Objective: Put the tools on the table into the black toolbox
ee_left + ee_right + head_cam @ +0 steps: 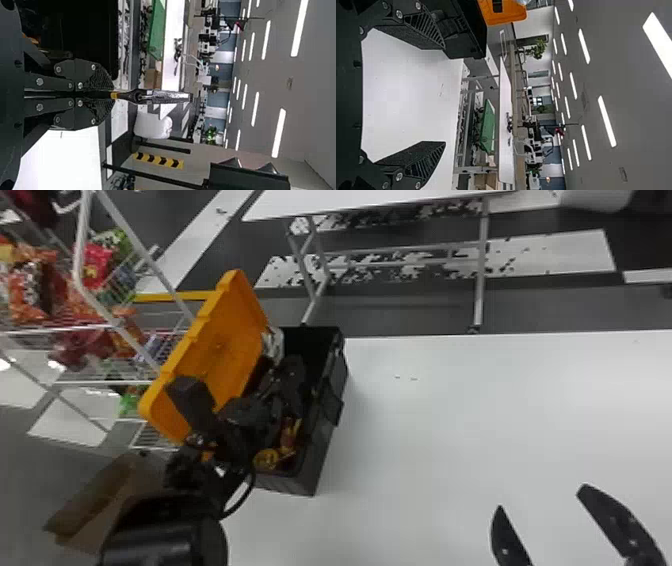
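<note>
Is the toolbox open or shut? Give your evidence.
Open. The orange lid leans away from the black toolbox, leaving its top uncovered, and yellow items show inside.

I count one black toolbox (324, 450), one orange lid (215, 355), one white surface (450, 415) carrying the box, one left gripper (290, 377) and one right gripper (542, 497), one hand tool (166, 96) gripped, one round yellow item (266, 459) in the box (its darker contents defeat my counting), and several snack packets (95, 265).
</note>
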Controlling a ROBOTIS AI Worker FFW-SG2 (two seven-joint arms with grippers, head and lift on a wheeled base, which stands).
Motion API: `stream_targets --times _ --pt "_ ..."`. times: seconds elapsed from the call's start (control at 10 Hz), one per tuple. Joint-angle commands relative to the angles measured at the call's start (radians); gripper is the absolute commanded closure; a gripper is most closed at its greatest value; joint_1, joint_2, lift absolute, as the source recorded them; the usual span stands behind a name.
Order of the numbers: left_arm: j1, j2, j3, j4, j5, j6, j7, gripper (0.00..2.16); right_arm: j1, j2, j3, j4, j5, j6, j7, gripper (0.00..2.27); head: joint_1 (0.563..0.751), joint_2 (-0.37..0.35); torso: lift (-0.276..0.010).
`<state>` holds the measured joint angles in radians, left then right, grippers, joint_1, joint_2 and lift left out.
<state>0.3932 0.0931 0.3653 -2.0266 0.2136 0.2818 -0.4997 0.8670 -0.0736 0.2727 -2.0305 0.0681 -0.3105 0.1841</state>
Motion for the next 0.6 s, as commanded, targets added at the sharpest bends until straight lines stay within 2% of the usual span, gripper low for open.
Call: stream_targets --times 0.0,0.1,0.2,0.3,0.5 --pt "-0.014 0.0 -0.02 0.052 -0.054 -0.068 0.023 2.13 0.004 0.0 -0.012 0.001 -0.011 -0.006 0.002 0.18 0.695 0.35 -0.075" --pt "-0.027 0.0 -0.023 0.089 -0.068 -0.089 0.033 1.95 0.007 0.002 -0.018 0.001 -0.018 -0.015 0.002 0.18 0.695 0.35 -0.075" --pt "-0.033 -0.001 -0.031 0.108 -0.068 -0.098 0.067 0.8 0.01 0.003 -0.023 0.003 -0.021 -0.021 0.002 0.18 0.695 0.35 -0.075" --pt "-0.025 0.0 -0.046 0.103 -0.077 -0.101 0.118 0.0 0.012 0.005 -0.026 0.007 -0.022 -0.028 0.0 0.18 0.695 0.35 -0.075" --pt "0.012 -0.001 -0.045 0.081 -0.068 -0.12 0.116 0.03 0.017 0.017 -0.056 0.021 -0.051 -0.052 -0.002 0.18 0.695 0.35 -0.075"
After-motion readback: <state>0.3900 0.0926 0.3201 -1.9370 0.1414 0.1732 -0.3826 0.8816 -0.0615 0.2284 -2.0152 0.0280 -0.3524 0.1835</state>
